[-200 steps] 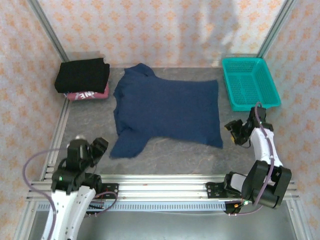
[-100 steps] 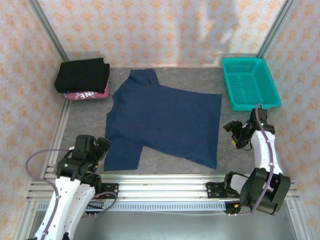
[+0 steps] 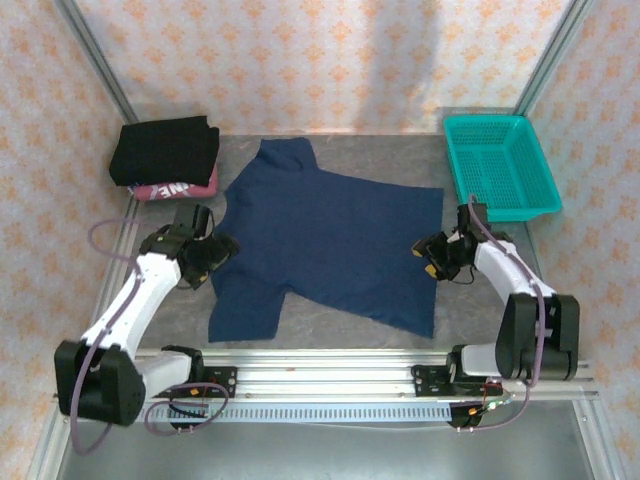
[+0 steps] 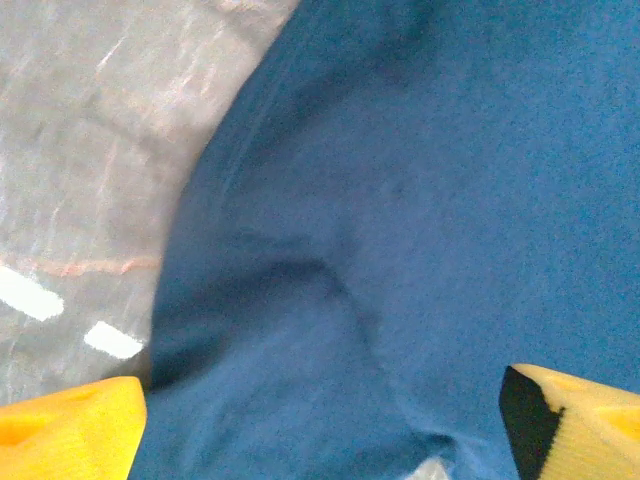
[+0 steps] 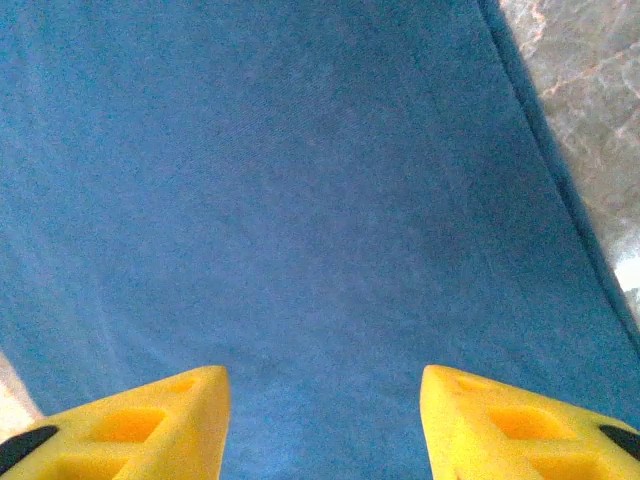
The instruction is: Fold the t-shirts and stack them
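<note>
Both left pincer (image 3: 210, 258) and right pincer (image 3: 431, 257) gape over navy t-shirt (image 3: 330, 240) (teal basket (image 3: 500, 165) nearby).

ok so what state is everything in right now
navy t-shirt, spread flat, unfolded
black t-shirt, folded, on top of the pink one
pink t-shirt, folded, under the black one
teal basket, upright, empty
left end effector, open, over the navy sleeve
right end effector, open, over the navy edge
</note>
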Action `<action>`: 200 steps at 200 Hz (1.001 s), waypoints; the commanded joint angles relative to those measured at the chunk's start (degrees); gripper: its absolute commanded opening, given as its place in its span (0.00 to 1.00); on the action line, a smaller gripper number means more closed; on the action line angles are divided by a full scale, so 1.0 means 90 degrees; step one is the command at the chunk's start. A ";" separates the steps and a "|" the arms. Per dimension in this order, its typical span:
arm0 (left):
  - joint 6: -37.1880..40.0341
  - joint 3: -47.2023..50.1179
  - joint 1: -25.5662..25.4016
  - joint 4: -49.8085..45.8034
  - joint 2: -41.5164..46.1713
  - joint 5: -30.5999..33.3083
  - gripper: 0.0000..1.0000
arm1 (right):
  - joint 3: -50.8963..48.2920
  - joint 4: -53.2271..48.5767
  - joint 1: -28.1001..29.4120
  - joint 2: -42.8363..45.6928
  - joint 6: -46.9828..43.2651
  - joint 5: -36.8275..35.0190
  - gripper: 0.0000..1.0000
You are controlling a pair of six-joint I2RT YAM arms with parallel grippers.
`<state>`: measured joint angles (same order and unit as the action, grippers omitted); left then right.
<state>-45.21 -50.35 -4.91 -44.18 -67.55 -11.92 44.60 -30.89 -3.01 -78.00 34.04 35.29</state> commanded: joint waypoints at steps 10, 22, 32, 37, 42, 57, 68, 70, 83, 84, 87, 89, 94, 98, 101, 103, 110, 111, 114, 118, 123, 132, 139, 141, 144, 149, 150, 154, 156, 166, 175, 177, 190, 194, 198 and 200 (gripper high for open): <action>0.0337 -0.0556 -0.0038 0.0649 -0.0660 -0.0105 0.60 | 0.0161 0.0659 0.0003 -0.0413 0.0415 -0.0611 0.45; 0.0336 -0.0766 -0.0040 0.0727 -0.1098 -0.0178 0.40 | 0.0095 0.0970 0.0002 -0.0677 0.0512 -0.0547 0.39; 0.0306 -0.0857 -0.0038 0.0945 -0.1471 -0.0333 0.27 | 0.0122 0.1161 0.0011 -0.0913 0.0557 -0.0480 0.29; 0.0267 -0.0889 -0.0050 0.1088 -0.1656 -0.0443 0.22 | 0.0146 0.1224 0.0026 -0.1014 0.0565 -0.0480 0.25; 0.0226 -0.0931 -0.0076 0.1198 -0.1853 -0.0516 0.18 | 0.0182 0.1267 0.0040 -0.1119 0.0563 -0.0510 0.22; 0.0228 -0.1145 -0.0242 0.1306 -0.2400 -0.0467 0.11 | 0.0335 0.1337 0.0061 -0.1426 0.0545 -0.0620 0.16; 0.0197 -0.1277 -0.0306 0.1311 -0.2765 -0.0301 0.11 | 0.0507 0.1239 0.0070 -0.1680 0.0478 -0.0813 0.15; 0.0187 -0.1285 -0.0305 0.1319 -0.2826 -0.0283 0.11 | 0.0539 0.1217 0.0075 -0.1738 0.0476 -0.0864 0.15; 0.0090 -0.1336 -0.0309 0.1441 -0.3161 -0.0085 0.10 | 0.0761 0.1055 0.0079 -0.2052 0.0474 -0.1157 0.12; 0.0081 -0.1343 -0.0312 0.1442 -0.3184 -0.0064 0.10 | 0.0774 0.1053 0.0075 -0.2078 0.0475 -0.1177 0.12; 0.0067 -0.1369 -0.0313 0.1446 -0.3258 0.0005 0.10 | 0.0822 0.1045 0.0071 -0.2137 0.0475 -0.1217 0.12; 0.0061 -0.1386 -0.0311 0.1443 -0.3308 0.0040 0.10 | 0.0844 0.1049 0.0070 -0.2196 0.0480 -0.1258 0.12; 0.0033 -0.1457 -0.0313 0.1444 -0.3436 0.0120 0.10 | 0.0925 0.1034 0.0073 -0.2306 0.0503 -0.1339 0.12; 0.0010 -0.1497 -0.0313 0.1448 -0.3523 0.0176 0.10 | 0.1014 0.0999 0.0071 -0.2383 0.0520 -0.1422 0.12; -0.0004 -0.1543 -0.0302 0.1458 -0.3594 0.0217 0.09 | 0.1070 0.0969 0.0070 -0.2456 0.0524 -0.1487 0.12; -0.0020 -0.1564 -0.0311 0.1468 -0.3631 0.0237 0.09 | 0.1124 0.0947 0.0070 -0.2491 0.0524 -0.1523 0.12; -0.0063 -0.1651 -0.0305 0.1490 -0.3791 0.0301 0.09 | 0.1280 0.0855 0.0076 -0.2650 0.0508 -0.1690 0.11; -0.0074 -0.1666 -0.0310 0.1491 -0.3817 0.0315 0.09 | 0.1302 0.0840 0.0073 -0.2671 0.0506 -0.1721 0.11; -0.0084 -0.1713 -0.0309 0.1490 -0.3895 0.0345 0.09 | 0.1388 0.0792 0.0073 -0.2740 0.0498 -0.1801 0.11; -0.0103 -0.1777 -0.0299 0.1486 -0.3990 0.0390 0.09 | 0.1501 0.0719 0.0070 -0.2836 0.0486 -0.1899 0.11; -0.0122 -0.1869 -0.0310 0.1467 -0.4110 0.0446 0.09 | 0.1652 0.0653 0.0071 -0.2950 0.0451 -0.2008 0.11; -0.0148 -0.2031 -0.0313 0.1429 -0.4317 0.0499 0.09 | 0.1962 0.0407 0.0072 -0.3172 0.0379 -0.2303 0.10; -0.0170 -0.2149 -0.0306 0.1398 -0.4461 0.0571 0.08 | 0.2175 0.0299 0.0066 -0.3334 0.0350 -0.2432 0.10; -0.0176 -0.2189 -0.0312 0.1395 -0.4505 0.0587 0.08 | 0.2235 0.0286 0.0062 -0.3384 0.0334 -0.2448 0.10; -0.0188 -0.2240 -0.0311 0.1394 -0.4556 0.0610 0.08 | 0.2309 0.0265 0.0061 -0.3437 0.0317 -0.2478 0.10; -0.0189 -0.2328 -0.0313 0.1396 -0.4606 0.0645 0.08 | 0.2476 0.0220 0.0060 -0.3558 0.0288 -0.2517 0.10; -0.0190 -0.2351 -0.0314 0.1395 -0.4610 0.0648 0.08 | 0.2500 0.0210 0.0060 -0.3584 0.0289 -0.2526 0.10; -0.0186 -0.2424 -0.0314 0.1386 -0.4798 0.0685 0.08 | 0.2629 0.0153 0.0060 -0.3665 0.0267 -0.2564 0.10; -0.0183 -0.2463 -0.0307 0.1389 -0.4853 0.0696 0.08 | 0.2678 0.0125 0.0060 -0.3701 0.0262 -0.2583 0.10; -0.0145 -0.2717 -0.0306 0.1314 -0.5105 0.0718 0.08 | 0.2952 0.0046 0.0052 -0.3884 0.0248 -0.2575 0.11; -0.0095 -0.2980 -0.0298 0.1228 -0.5351 0.0716 0.08 | 0.3127 0.0031 0.0041 -0.3984 0.0213 -0.2502 0.12; -0.0084 -0.3031 -0.0296 0.1213 -0.5401 0.0718 0.08 | 0.3161 0.0026 0.0046 -0.4001 0.0202 -0.2489 0.12; -0.0008 -0.3319 -0.0312 0.1151 -0.5646 0.0712 0.07 | 0.3300 0.0005 0.0041 -0.3995 0.0114 -0.2359 0.17; 0.0007 -0.3396 -0.0305 0.1121 -0.5681 0.0746 0.07 | 0.3302 0.0014 0.0041 -0.3954 0.0066 -0.2319 0.20; 0.0016 -0.3446 -0.0290 0.1076 -0.5717 0.0787 0.07 | 0.3301 0.0024 0.0036 -0.3900 0.0012 -0.2272 0.24; 0.0014 -0.3475 -0.0291 0.1056 -0.5725 0.0795 0.07 | 0.3293 0.0037 0.0032 -0.3865 -0.0009 -0.2244 0.27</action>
<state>-45.93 -78.87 -7.84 -32.03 -115.24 -8.43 73.41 -27.42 -1.48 -111.79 35.77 19.53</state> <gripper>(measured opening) 0.071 0.188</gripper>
